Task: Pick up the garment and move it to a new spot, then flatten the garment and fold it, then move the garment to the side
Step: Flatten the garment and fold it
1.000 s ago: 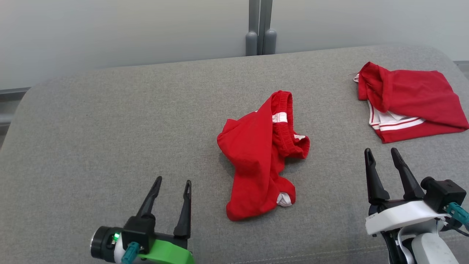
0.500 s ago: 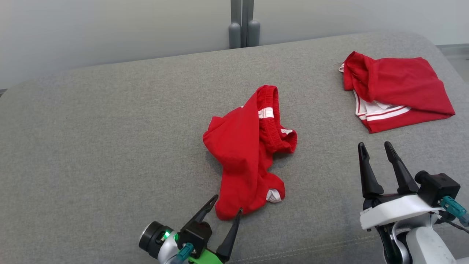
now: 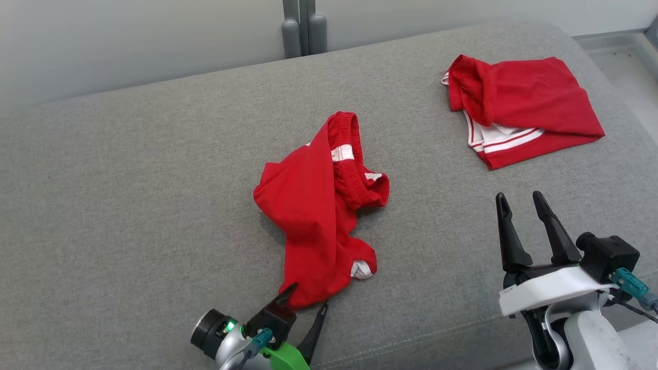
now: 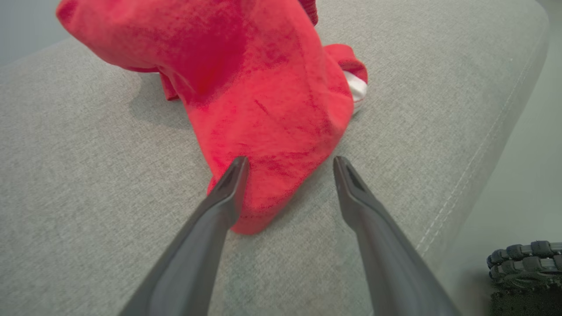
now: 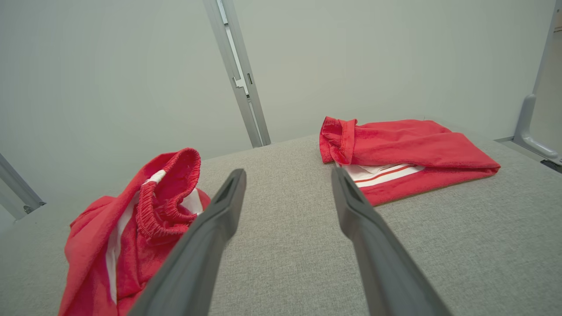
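Since a second earlier my left gripper (image 3: pixel 308 296) had swung in from well off to the side of the crumpled red cotton shorts with white trim (image 3: pixel 313 205) and come right up to their nearest corner; its jaws stood wide, with nothing held; one finger lay against the cloth, the other just beside the hem on the grey woven fabric cushion (image 3: pixel 128 180), so that the corner sat between my tips and the heaped bulk rose straight ahead of them.

I judged several ways it could fail; very little cloth lay between the jaws, so closing there might have caught a single thin layer that slid out on the lift; pressing further forward might have shoved the corner away and bunched it instead of taking it; the cushion looked soft, so tips driven down could have pinched upholstery with the cloth; the cushion's stitched front edge ran close on the outer side of that gripper, and a careless drag might have pulled the shorts over it.

My right gripper (image 3: pixel 518 197) hung equally wide and empty, in much the same pose as before, with the folded red garment with white stripes (image 3: pixel 519 97) ahead of it, well apart; my head camera had turned too, sliding the whole scene across.
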{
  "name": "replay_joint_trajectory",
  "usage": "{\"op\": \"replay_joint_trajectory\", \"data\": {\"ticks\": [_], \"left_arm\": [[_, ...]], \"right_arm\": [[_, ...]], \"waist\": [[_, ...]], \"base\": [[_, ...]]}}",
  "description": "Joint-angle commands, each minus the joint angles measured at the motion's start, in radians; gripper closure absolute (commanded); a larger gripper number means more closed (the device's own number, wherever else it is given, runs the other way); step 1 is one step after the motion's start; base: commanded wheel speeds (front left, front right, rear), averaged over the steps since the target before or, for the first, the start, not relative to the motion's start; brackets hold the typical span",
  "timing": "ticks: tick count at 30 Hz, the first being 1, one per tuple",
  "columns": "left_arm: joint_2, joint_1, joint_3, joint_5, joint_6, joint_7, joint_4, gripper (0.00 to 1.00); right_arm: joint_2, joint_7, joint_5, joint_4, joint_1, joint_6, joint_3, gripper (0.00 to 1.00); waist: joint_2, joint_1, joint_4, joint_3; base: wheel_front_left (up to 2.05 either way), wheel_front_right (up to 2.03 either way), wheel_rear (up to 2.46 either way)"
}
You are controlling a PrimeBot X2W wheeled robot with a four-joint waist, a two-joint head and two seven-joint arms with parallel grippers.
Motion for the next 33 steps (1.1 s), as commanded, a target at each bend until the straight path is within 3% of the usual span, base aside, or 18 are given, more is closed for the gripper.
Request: {"op": "replay_joint_trajectory", "data": {"ticks": [1, 2, 4, 5, 16, 26, 33], "left_arm": [[0.004, -0.023, 0.006, -0.011, 0.007, -0.002, 0.007, 0.0], [0.004, -0.028, 0.008, -0.019, 0.008, -0.002, 0.017, 0.0], [0.004, -0.037, 0.008, -0.032, 0.008, -0.002, 0.039, 0.7], [0.004, -0.042, 0.006, -0.04, 0.008, -0.002, 0.045, 1.0], [0.017, -0.008, 0.072, -0.085, 0.037, -0.002, -0.033, 1.0], [0.101, 0.018, 0.162, -0.053, 0.058, -0.002, -0.184, 1.0], [0.17, 0.017, 0.187, -0.024, 0.061, -0.002, -0.219, 1.0]], "right_arm": [[-0.003, -0.004, 0.004, 0.003, -0.01, 0.0, 0.003, 0.0], [-0.004, -0.004, 0.004, 0.004, -0.011, 0.0, 0.004, 0.0], [-0.004, -0.004, 0.002, 0.007, -0.009, 0.0, 0.007, 0.0], [-0.004, -0.004, 0.0, 0.008, -0.007, 0.0, 0.007, 0.0], [-0.007, -0.004, 0.005, 0.013, 0.021, 0.0, 0.008, 0.0], [0.002, -0.004, 0.013, 0.026, 0.038, 0.0, 0.015, 0.0], [0.008, -0.004, 0.014, 0.037, 0.033, 0.0, 0.028, 0.0]], "waist": [[0.0, 0.0, -0.01, 0.003], [0.0, 0.0, -0.013, 0.002], [0.0, 0.0, -0.016, -0.002], [0.0, 0.0, -0.016, -0.005], [0.0, 0.0, 0.053, -0.041], [0.0, 0.0, 0.152, -0.071], [0.0, 0.0, 0.167, -0.078]], "base": [[0.0, 0.0, 0.0], [0.0, 0.0, 0.0], [0.0, 0.0, 0.0], [0.0, 0.0, 0.0], [0.0, 0.0, 0.0], [0.0, 0.0, 0.0], [0.0, 0.0, 0.0]]}}
